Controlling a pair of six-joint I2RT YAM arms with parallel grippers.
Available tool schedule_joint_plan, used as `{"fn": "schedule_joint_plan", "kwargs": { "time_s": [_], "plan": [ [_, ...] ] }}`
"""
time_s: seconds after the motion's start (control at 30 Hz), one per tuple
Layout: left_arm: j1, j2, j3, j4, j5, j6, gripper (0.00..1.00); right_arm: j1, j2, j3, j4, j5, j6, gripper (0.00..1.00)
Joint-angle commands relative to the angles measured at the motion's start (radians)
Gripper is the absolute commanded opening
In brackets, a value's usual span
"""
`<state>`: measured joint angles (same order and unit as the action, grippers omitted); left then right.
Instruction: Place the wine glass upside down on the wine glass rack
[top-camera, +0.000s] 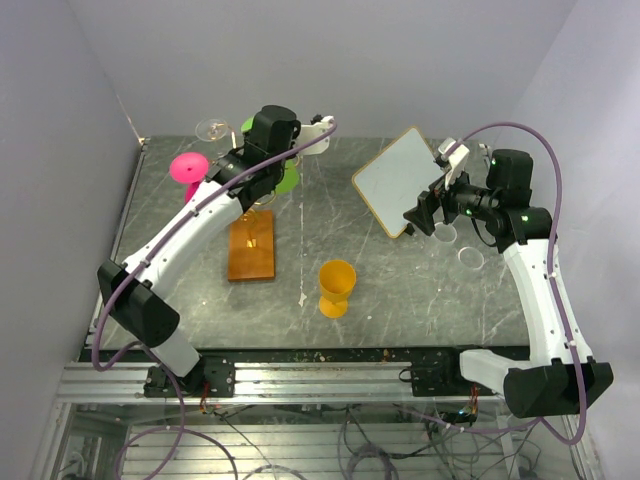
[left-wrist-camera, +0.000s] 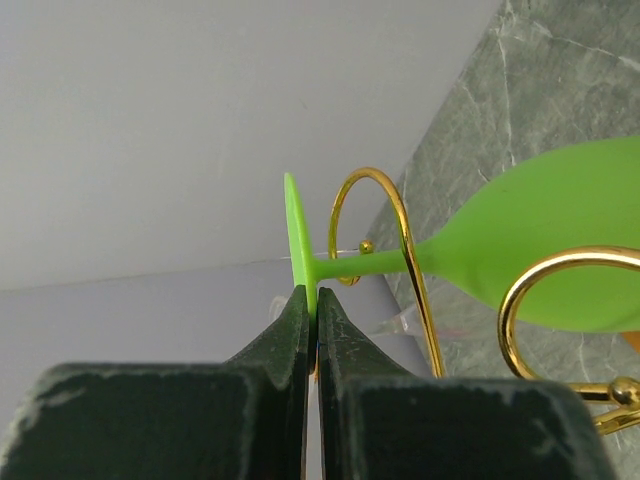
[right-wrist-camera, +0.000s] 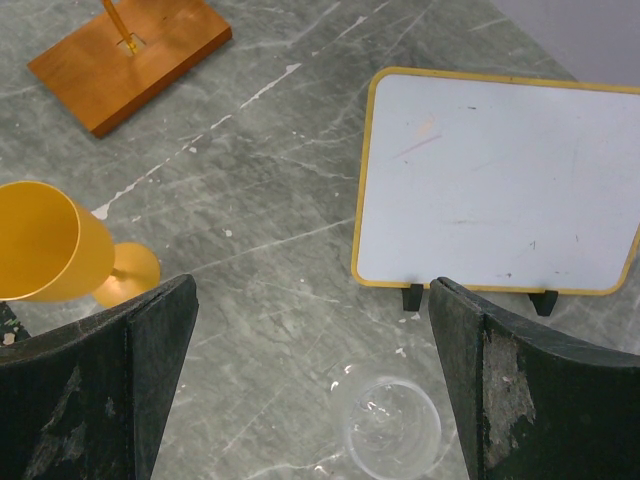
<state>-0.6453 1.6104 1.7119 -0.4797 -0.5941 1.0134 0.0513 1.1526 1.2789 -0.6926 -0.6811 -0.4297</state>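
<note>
Glass (left-wrist-camera: 560, 240) foot clamped edge-on by left gripper (left-wrist-camera: 312, 318); stem laid level through rack (left-wrist-camera: 575, 257) loop, bowl beyond rack, away from fingers. Right gripper (right-wrist-camera: 312, 295) spread wide, well apart from rack.

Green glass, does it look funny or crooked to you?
Yes. The green glass lies sideways, not upside down. Its stem runs level through a gold rack loop, and the left gripper pinches the edge of its foot. Nothing looks spilled or broken.
</note>
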Motion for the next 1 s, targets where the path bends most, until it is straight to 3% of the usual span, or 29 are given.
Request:
{"fn": "schedule_joint_plan", "kwargs": {
  "time_s": [0.0,0.97],
  "plan": [
    [-0.008,0.015,0.046,0.032,0.011,-0.01,0.07,-0.008,0.0,0.021,0.015,-0.005,0.002,1.0],
    [-0.01,0.045,0.07,0.077,0.024,-0.012,0.07,-0.009,0.001,0.019,0.019,-0.005,0.0,1.0]
  ]
}}
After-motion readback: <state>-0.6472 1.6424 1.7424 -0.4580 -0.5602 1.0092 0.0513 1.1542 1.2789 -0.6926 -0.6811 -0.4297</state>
